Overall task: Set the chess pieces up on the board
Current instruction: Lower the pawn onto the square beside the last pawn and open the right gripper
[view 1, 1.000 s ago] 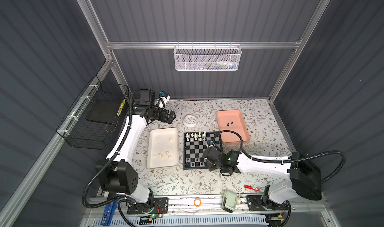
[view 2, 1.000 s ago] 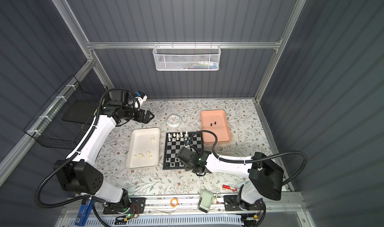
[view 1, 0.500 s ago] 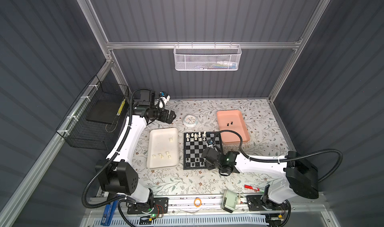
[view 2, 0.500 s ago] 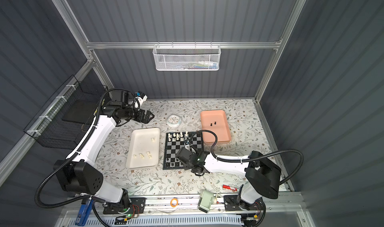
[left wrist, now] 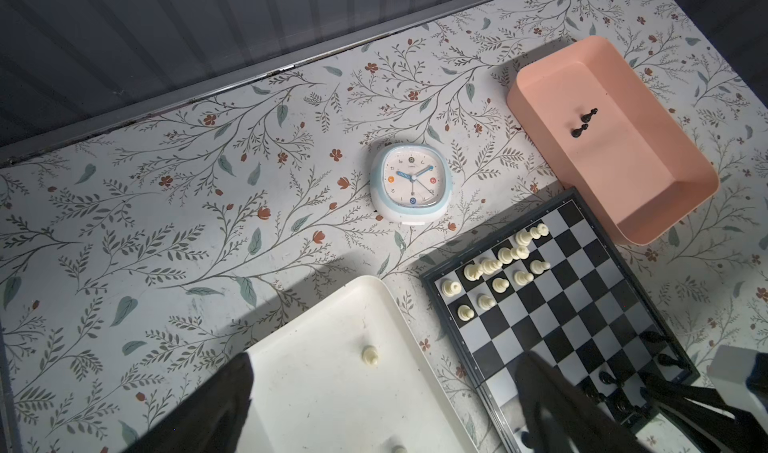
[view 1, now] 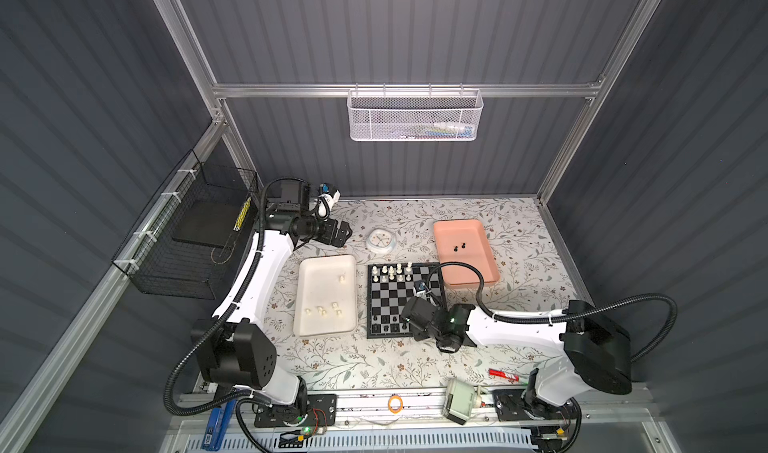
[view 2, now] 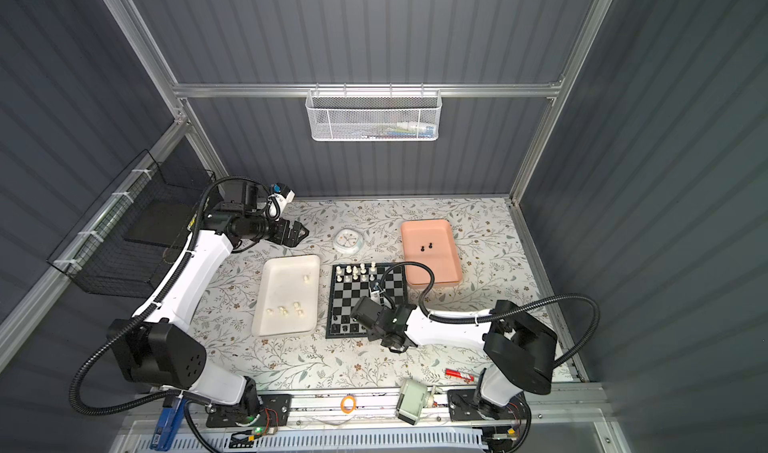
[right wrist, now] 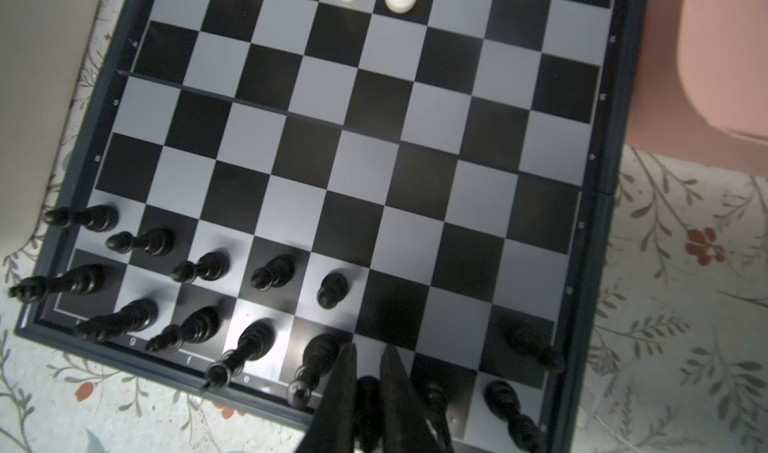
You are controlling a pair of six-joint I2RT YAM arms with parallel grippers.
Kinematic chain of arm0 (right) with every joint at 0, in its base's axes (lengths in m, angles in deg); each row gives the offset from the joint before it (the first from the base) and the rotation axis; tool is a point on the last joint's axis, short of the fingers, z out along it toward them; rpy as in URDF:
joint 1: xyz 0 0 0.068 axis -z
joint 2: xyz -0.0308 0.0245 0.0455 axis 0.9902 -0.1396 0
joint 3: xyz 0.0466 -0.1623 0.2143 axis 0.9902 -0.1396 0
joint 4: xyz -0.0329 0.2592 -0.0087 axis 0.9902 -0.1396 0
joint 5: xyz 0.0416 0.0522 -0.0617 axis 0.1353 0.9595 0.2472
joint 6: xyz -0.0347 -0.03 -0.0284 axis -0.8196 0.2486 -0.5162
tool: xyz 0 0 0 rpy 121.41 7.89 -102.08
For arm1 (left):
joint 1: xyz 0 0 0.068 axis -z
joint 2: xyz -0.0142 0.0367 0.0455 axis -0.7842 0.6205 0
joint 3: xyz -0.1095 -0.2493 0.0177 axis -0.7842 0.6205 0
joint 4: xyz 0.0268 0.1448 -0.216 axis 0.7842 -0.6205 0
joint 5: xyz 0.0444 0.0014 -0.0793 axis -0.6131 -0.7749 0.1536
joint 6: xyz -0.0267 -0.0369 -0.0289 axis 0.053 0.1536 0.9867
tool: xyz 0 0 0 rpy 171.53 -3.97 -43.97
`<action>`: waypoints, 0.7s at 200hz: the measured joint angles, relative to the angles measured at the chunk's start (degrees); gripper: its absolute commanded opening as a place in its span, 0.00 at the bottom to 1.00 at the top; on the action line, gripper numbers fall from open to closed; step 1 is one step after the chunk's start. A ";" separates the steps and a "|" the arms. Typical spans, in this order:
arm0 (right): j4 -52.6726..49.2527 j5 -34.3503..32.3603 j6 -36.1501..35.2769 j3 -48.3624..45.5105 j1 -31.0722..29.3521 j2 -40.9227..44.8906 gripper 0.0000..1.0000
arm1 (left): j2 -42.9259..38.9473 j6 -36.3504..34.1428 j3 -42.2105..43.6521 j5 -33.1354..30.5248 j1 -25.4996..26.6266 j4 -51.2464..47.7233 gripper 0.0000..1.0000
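Small square chessboard [view 1: 405,301] with black and silvery-grey checks lying mid-table, between a cream-white rectangular plastic tray [view 1: 309,272] and a salmon-pink rectangular plastic tray [view 1: 482,264]. Tiny cream-white plastic chessmen [view 1: 392,273] lined along the far rows; tiny black plastic chessmen [right wrist: 199,289] along the near rows. More white ones loose in the cream tray, two black in the pink. Right gripper [right wrist: 368,382] low over the board's near edge, clamped on a black chess piece [right wrist: 368,405]. Left gripper [view 2: 300,235] raised near the back, fingers wide apart, holding nothing.
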 measured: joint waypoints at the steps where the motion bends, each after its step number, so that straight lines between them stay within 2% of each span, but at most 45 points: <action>1: 0.00 -0.02 0.02 0.00 0.00 -0.02 0.15 | 0.00 0.00 0.00 0.00 0.00 0.00 1.00; 140: -0.02 -0.31 1.25 0.00 -0.22 -0.96 0.17 | -0.57 0.00 0.72 0.00 0.00 0.37 1.00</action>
